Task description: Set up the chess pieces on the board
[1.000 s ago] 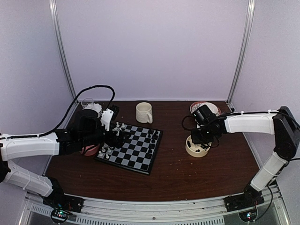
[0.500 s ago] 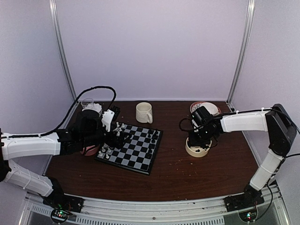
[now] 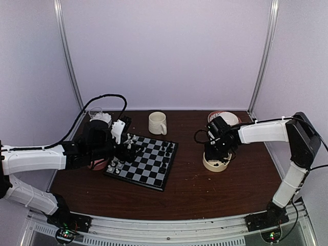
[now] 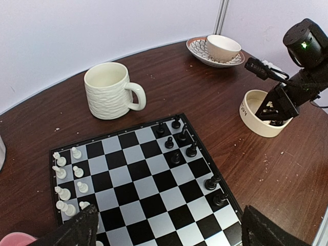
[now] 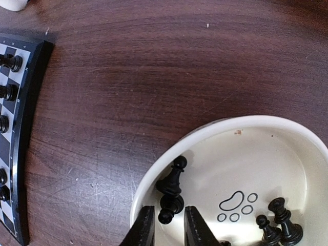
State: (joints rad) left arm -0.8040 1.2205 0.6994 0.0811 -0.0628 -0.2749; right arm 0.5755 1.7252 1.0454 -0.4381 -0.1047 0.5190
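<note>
The board (image 3: 151, 167) lies left of centre, with white chess pieces (image 3: 117, 165) on its left side and black chess pieces (image 3: 167, 148) on its right. My left gripper (image 3: 125, 148) hovers over the board's left part, open and empty. In the left wrist view its fingertips (image 4: 77, 229) frame the board (image 4: 148, 195). My right gripper (image 5: 166, 221) is low inside a white paw-print bowl (image 5: 205, 130). It is closing, with one finger on either side of a lying black pawn (image 5: 173, 204). A second pawn (image 5: 174, 177) leans on the pawn between the fingers, and more black pieces (image 5: 279, 223) lie to the right.
A cream mug (image 3: 157, 123) stands behind the board. A small bowl on a patterned plate (image 3: 225, 118) is at the back right. A pink bowl (image 3: 97, 164) and a clear glass dish (image 3: 97, 114) are on the left. The paw-print bowl (image 3: 209, 165) sits right of the board.
My right gripper has moved left and down into the paw-print bowl. My left gripper has barely shifted over the board.
</note>
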